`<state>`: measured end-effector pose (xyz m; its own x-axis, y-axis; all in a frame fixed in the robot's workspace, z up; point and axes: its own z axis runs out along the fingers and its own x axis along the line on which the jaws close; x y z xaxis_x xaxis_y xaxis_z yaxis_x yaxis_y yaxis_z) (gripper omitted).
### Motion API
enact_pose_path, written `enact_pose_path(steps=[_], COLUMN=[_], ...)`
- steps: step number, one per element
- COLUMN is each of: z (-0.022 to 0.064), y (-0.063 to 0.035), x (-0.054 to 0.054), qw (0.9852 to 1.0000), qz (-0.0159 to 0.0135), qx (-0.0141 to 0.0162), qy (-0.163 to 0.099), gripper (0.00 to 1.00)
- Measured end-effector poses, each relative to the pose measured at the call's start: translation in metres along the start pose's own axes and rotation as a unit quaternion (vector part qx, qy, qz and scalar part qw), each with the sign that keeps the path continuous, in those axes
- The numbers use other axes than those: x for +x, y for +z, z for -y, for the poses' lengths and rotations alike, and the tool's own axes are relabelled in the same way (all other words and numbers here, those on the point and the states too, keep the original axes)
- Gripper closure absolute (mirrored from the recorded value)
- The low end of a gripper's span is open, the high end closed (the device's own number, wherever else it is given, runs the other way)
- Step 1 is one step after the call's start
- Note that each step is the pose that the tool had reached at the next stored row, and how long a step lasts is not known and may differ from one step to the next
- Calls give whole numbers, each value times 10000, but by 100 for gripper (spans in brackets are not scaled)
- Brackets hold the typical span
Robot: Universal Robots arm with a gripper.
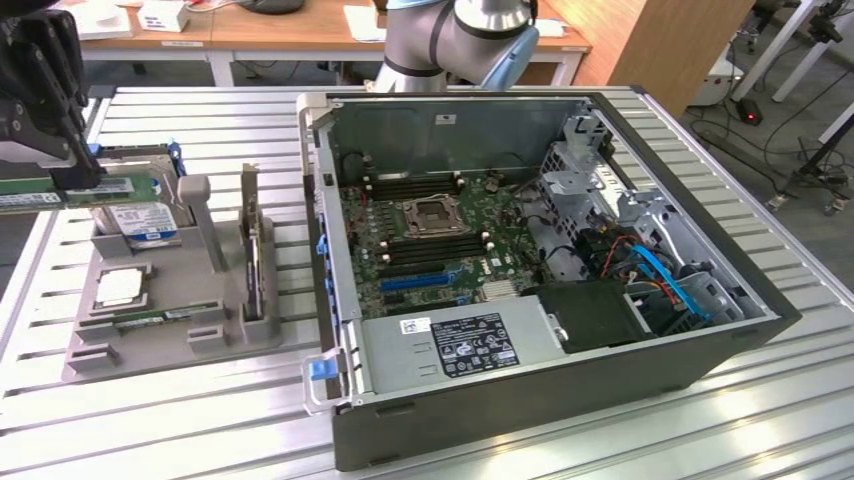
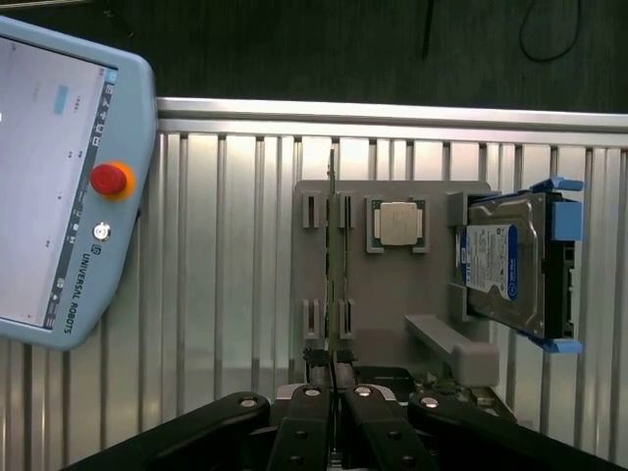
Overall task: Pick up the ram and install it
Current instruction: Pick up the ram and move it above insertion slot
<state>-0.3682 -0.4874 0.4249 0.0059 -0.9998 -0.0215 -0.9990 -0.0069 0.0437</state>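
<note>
Ram point(image 1: 96, 189) sits clamped flat-face between the closed fingers of the gripper point(image 2: 334, 378), jutting out past the fingertips above the grey tray point(image 1: 167, 288). Judged light, stiff, thin and fragile; best held by the faces, mid-length, off the contacts. Hard drive point(image 2: 500, 260) sits off to one side below.
</note>
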Motion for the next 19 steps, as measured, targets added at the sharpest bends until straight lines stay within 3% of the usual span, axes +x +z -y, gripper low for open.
enact_pose_path(steps=[9, 19], z=[6, 245], y=[-11, -19], x=[0, 2], qw=[10000, 10000], qz=[-1, 2], qx=[-1, 0], qy=[0, -3], gripper=[89, 89])
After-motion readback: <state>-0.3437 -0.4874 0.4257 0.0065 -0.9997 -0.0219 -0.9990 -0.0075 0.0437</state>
